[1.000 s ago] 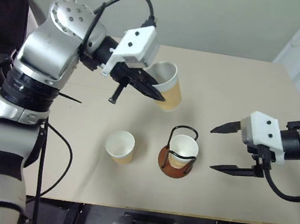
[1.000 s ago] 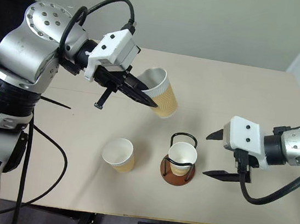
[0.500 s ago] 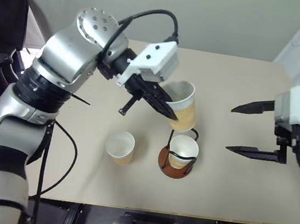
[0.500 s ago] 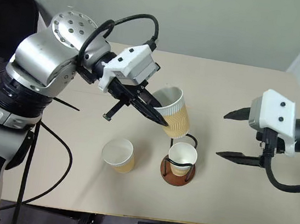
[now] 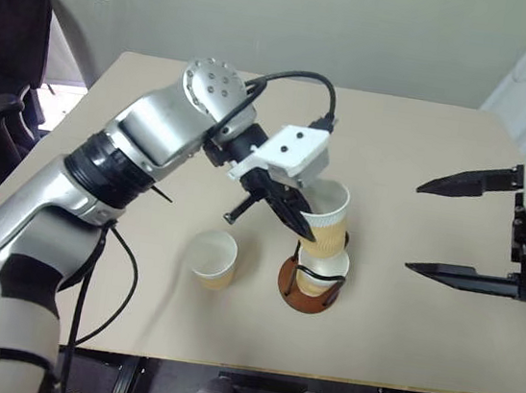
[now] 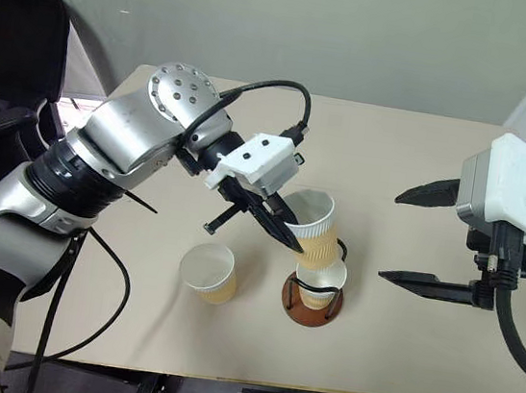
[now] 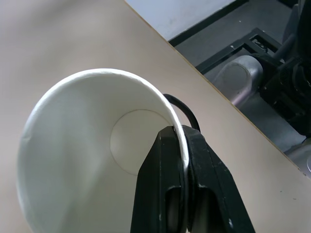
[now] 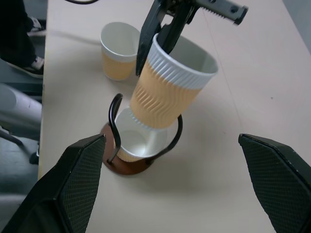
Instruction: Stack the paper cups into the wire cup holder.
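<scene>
1. Tan-walled paper cup [image 5: 325,220], tilted, is pinched by its rim in the left tool [image 5: 300,223], one finger inside and one outside.
2. Its bottom sits over the cup [image 8: 138,141] already in the wire cup holder [image 5: 306,290].
3. A third cup [image 5: 211,258] stands on the desk [image 5: 399,340] beside the holder.
4. The right tool [image 5: 416,228] hangs wide apart, holding nothing.

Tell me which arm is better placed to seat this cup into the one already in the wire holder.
Left. The left gripper already pinches the rim of the paper cup, tilted just above the cup sitting in the wire cup holder. The right gripper hangs open and empty off to the side.
</scene>
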Tool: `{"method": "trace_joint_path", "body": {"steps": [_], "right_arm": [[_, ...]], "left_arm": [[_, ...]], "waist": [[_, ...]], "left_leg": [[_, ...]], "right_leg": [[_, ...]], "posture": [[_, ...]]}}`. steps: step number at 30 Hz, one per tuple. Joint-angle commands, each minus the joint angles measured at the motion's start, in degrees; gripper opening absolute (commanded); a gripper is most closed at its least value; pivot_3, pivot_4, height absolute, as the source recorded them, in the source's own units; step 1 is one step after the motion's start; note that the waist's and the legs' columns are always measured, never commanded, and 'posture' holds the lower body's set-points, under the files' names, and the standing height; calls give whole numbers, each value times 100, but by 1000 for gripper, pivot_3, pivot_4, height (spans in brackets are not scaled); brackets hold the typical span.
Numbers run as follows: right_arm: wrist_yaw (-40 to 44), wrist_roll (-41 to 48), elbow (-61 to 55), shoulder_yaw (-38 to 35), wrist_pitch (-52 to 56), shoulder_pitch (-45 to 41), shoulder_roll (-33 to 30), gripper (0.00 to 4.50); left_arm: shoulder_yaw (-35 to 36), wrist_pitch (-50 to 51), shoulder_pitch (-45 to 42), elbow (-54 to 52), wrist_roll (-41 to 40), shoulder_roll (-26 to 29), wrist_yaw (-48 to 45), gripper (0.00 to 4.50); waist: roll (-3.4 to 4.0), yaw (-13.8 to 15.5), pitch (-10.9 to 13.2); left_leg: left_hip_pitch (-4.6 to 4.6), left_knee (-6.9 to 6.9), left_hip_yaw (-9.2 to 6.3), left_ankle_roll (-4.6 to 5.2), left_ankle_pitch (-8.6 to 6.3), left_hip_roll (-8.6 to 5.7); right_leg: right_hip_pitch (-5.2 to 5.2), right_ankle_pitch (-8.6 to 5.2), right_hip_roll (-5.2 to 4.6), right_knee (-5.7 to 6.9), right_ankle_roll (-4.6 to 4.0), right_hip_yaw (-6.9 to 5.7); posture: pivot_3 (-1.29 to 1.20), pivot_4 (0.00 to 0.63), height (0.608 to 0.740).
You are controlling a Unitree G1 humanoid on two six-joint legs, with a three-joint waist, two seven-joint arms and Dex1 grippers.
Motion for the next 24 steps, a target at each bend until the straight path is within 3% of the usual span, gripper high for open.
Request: {"method": "trace_joint_path", "body": {"steps": [1,18,24], "right_arm": [[-105,129,-77,-370,67,50,-134,4500],[-232,66,-51,-416,-182,369,-99,4500],[-219,25,-48,-423,-274,454,-108,4500]], "left_arm": [[-48,-235,-209,-49,28,-60,-194,55],[-460,-756,-79,63,477,-131,-194,55],[-268,-797,30,217,796,-445,-194,55]], "waist": [[0,5,0],[0,13,0],[0,27,0]], "left_leg": [[0,0,0,0,0,0],[0,1,1,1,-1,-1],[-1,3,1,2,-1,-1]], "right_leg": [[0,0,0,0,0,0],[0,0,0,1,3,0],[0,0,0,2,4,0]], "posture": [[0,150,740],[0,150,740],[0,150,740]]}}
